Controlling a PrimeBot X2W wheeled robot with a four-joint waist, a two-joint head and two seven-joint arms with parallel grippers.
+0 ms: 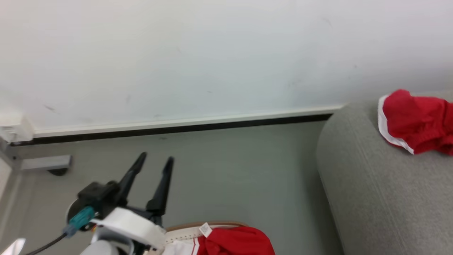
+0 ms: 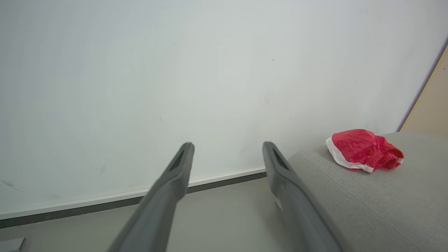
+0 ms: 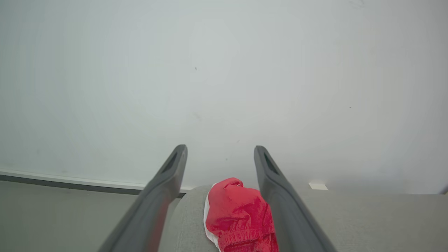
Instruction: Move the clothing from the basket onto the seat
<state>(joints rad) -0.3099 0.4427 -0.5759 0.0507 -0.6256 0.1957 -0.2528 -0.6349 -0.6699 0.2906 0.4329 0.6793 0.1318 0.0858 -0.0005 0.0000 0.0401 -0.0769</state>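
Observation:
One red garment [image 1: 417, 122] with white edging lies crumpled on the grey seat [image 1: 382, 191] at the right; it also shows as the garment [image 2: 364, 150] on the seat [image 2: 367, 203] in the left wrist view. Another red garment [image 1: 235, 241] with a white label lies in the basket [image 1: 187, 230], whose tan rim peeks in at the bottom edge. My left gripper [image 1: 155, 159] is open and empty above the floor, left of the basket. My right gripper [image 3: 220, 150] is open above the seat [image 3: 367, 224], the garment [image 3: 238, 213] showing between its fingers, farther off.
A white wall with a white and dark skirting strip [image 1: 184, 125] runs behind. Grey floor [image 1: 240, 173] lies between the basket and the seat. A grey fixture [image 1: 42, 163] sits at the left by the wall.

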